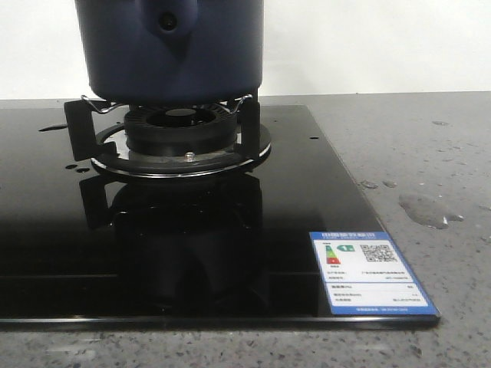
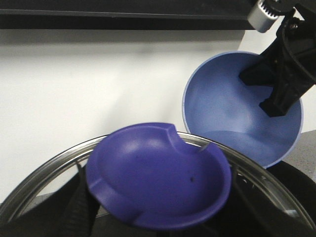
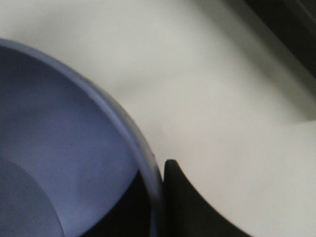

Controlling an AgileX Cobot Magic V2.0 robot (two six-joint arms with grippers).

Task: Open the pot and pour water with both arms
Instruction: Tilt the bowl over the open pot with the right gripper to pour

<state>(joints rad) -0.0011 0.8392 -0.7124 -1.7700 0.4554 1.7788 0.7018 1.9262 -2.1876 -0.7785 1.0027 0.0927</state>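
Note:
The dark navy pot [image 1: 169, 54] stands on the gas burner [image 1: 181, 134]; its handle stub with a round hole [image 1: 167, 21] faces me and its top is cut off. Neither gripper shows in the front view. In the left wrist view, my left gripper [image 2: 158, 222] is shut on the purple-blue knob [image 2: 158, 175] of a metal-rimmed glass lid [image 2: 44, 175]; dark fingers show on both sides of the knob. My right gripper [image 2: 279, 94] is shut on the rim of a tilted periwinkle bowl [image 2: 222, 113]. In the right wrist view, the bowl rim [image 3: 123, 123] runs between its fingers [image 3: 177, 197].
The black glass hob [image 1: 192, 230] lies on a grey speckled counter [image 1: 430, 138] and carries an energy label [image 1: 370, 270] at its front right corner. Water drops [image 1: 422, 208] lie on the counter to the right. A white wall stands behind.

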